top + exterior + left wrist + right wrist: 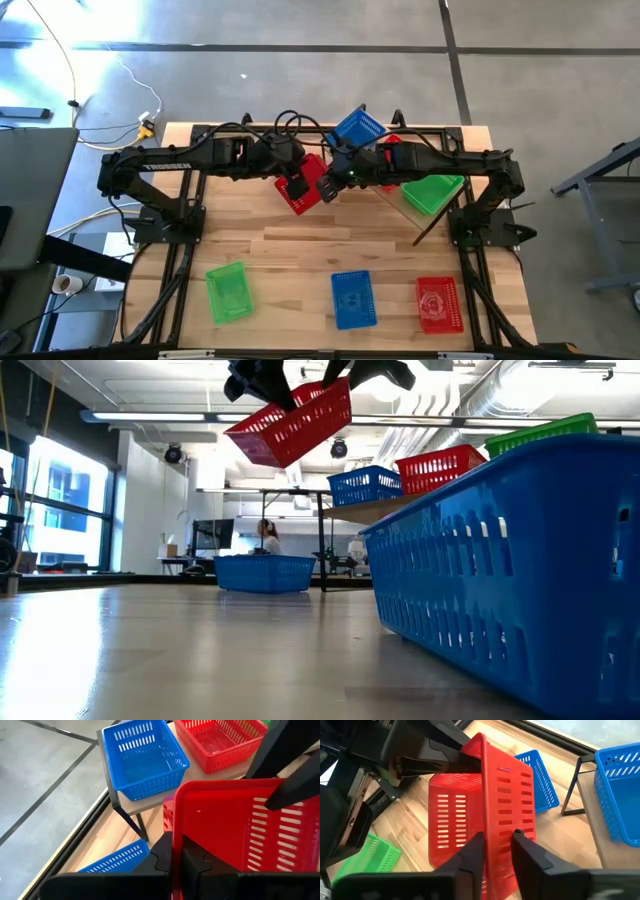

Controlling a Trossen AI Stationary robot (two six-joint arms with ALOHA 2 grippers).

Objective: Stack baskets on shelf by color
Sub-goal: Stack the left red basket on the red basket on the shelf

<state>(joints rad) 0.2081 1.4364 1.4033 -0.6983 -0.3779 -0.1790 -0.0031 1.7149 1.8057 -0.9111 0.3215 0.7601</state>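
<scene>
Left gripper (pixel 299 190), fingers shut on the rim of a red perforated plastic basket (pixel 305 185), holds it aloft, tilted, mid-table beside the light-wood plank shelf (pixel 141 803) (a handover, I judge). Right gripper (pixel 494 845) straddles the adjacent wall, fingers narrowing on it; firm grip unconfirmed. On the shelf: blue basket (pixel 358 127), red basket (pixel 220 741), green basket (pixel 434 192).

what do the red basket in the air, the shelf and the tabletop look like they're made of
Red basket: probably moulded plastic, glossy, with slotted walls.
Shelf: light wood plank, matte, on thin black legs that look like metal.
Tabletop: pale wood strips joined side by side, with a slight sheen.
</scene>
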